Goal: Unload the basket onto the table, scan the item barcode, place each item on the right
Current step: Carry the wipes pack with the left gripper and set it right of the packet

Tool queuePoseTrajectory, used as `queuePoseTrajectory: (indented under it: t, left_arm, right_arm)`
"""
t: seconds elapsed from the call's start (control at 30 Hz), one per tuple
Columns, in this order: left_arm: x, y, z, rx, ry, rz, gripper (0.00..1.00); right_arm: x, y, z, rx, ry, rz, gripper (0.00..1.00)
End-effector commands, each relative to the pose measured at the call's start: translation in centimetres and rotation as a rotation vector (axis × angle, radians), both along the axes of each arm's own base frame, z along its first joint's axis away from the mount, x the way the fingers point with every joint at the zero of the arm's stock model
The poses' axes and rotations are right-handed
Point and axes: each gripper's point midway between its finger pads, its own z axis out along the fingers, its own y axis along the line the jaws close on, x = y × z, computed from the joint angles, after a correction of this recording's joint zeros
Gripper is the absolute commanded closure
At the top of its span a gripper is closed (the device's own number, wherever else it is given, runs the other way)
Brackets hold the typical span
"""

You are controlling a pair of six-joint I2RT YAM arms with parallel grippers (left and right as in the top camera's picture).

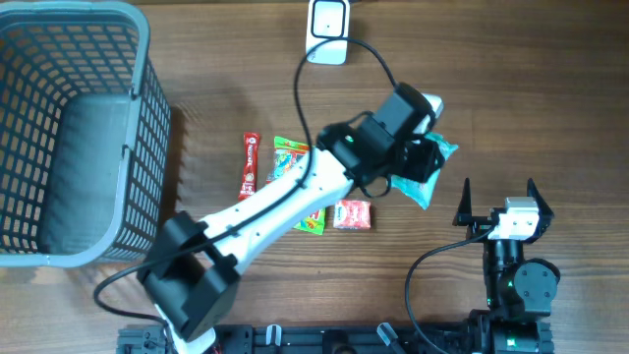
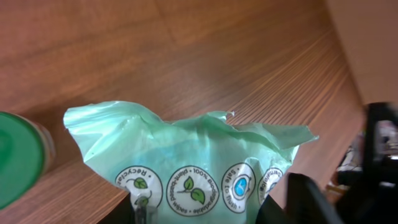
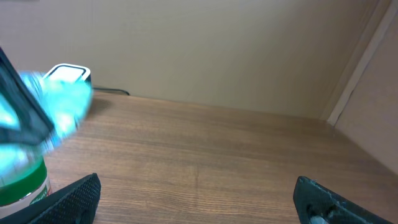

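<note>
My left gripper (image 1: 417,162) is shut on the item, a mint-green pouch (image 1: 433,183), and holds it off the table at mid right. In the left wrist view the pouch (image 2: 186,143) fills the lower half, printed with round leaf icons, and sits between the fingers of the left gripper (image 2: 217,211). No barcode shows on any visible face. The white scanner (image 1: 327,29) stands at the far edge, and the right wrist view has the scanner (image 3: 68,73) behind the blurred pouch (image 3: 56,106). My right gripper (image 1: 496,202) rests near the front right, open and empty (image 3: 199,199).
A grey mesh basket (image 1: 138,128) fills the far left. Under the left arm lie a red packet (image 1: 249,165), a green sweet packet (image 1: 290,157) and a small red-and-white packet (image 1: 353,214). A green-capped container (image 2: 18,155) stands beside the pouch.
</note>
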Motion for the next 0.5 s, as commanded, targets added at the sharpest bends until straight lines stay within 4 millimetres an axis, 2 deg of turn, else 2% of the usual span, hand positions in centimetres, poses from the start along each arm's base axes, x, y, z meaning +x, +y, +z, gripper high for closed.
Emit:
queuePoseTrajectory:
  t: [0.0, 0.13, 0.2, 0.27, 0.33, 0.47]
  left_arm:
    - [0.1, -1.0, -3.9, 0.067, 0.03, 0.019, 0.67]
    - [-0.1, -1.1, -9.0, 0.133, 0.129, 0.05, 0.66]
    - [-0.5, -1.3, -10.3, 0.151, 0.145, 0.042, 0.61]
    - [-0.8, -1.5, -11.0, 0.16, 0.15, 0.035, 0.46]
    - [-0.8, -1.5, -11.1, 0.162, 0.152, 0.035, 0.36]
    - [-1.0, -1.7, -11.0, 0.149, 0.16, 0.025, 0.34]
  right_arm:
    - [0.0, 0.2, 0.1, -0.011, -0.005, 0.011, 0.0]
    - [0.0, 0.2, 0.1, -0.011, -0.005, 0.011, 0.0]
    - [0.0, 0.2, 0.1, -0.011, -0.005, 0.011, 0.0]
    - [0.0, 0.2, 0.1, -0.012, -0.005, 0.011, 0.0]
    - [0.0, 0.2, 0.1, -0.011, -0.005, 0.011, 0.0]
    - [0.0, 0.2, 0.1, -0.012, -0.005, 0.011, 0.0]
